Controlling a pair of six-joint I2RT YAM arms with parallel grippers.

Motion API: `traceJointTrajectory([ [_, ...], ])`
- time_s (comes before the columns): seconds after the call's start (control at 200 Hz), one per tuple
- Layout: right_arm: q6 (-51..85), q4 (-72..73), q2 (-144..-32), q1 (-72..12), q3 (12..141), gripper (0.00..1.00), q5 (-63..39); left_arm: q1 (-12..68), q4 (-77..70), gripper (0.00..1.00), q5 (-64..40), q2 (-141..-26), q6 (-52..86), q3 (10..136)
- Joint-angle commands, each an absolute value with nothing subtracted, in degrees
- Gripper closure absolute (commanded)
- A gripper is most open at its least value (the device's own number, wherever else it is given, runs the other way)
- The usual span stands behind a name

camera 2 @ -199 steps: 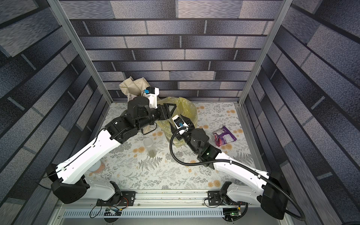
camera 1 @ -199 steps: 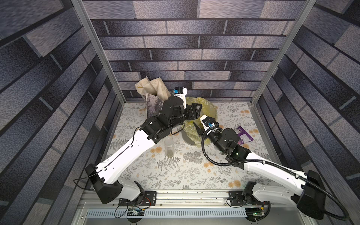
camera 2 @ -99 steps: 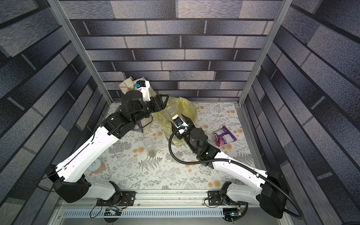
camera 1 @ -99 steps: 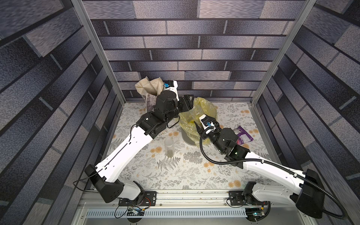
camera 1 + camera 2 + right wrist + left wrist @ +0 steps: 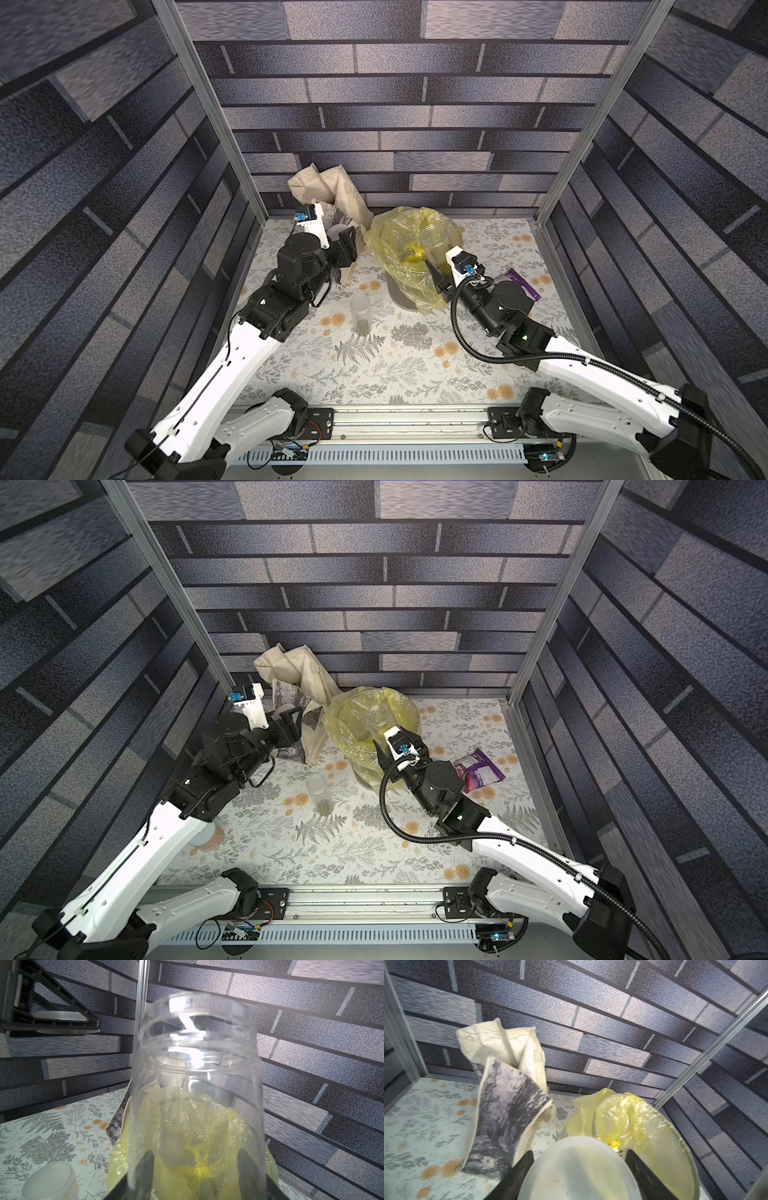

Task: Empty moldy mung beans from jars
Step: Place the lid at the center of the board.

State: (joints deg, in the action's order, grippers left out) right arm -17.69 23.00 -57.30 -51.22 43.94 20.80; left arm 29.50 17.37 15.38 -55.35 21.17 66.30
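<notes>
Right tool [image 5: 194, 1157] clamped round the base of open jar [image 5: 197, 1064], above yellow bag [image 5: 399, 249]. Jar's long axis runs straight out from tool, mouth away from it. Mung beans [image 5: 442, 266] seemingly at base. Left tool [image 5: 579, 1152] grips lid [image 5: 577, 1172].

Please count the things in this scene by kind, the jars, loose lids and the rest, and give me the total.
Jars: 3: one in the right gripper, one standing mid-table, one half hidden under the left arm
Loose lids: 1, in the left gripper
Buckets: 1, with its yellow bag
Totes: 1
Packets: 1
Total: 7
</notes>
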Motion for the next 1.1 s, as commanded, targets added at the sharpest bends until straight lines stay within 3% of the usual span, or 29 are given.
traceJointTrajectory([
  [0.0, -15.31, 21.29, -56.21, -50.84, 43.55, 0.59, 19.16, 29.18, 14.95, 0.32, 21.05, -51.32, 14.87, 58.89],
  [0.516, -9.92, 17.86, -54.83, -50.91, 45.69, 0.59, 14.78, 27.04, -7.97, 0.31, 29.42, -47.13, 15.89, 24.26],
  [0.877, -7.41, 16.30, -54.85, -50.89, 45.62, 0.58, 14.63, 22.89, -20.20, 0.28, 30.00, -61.54, 19.77, 18.27],
  [1.097, -6.94, 16.42, -56.02, -50.85, 46.10, 0.59, 14.75, 21.27, -21.35, 0.17, 28.00, -67.12, 21.10, 19.22],
])
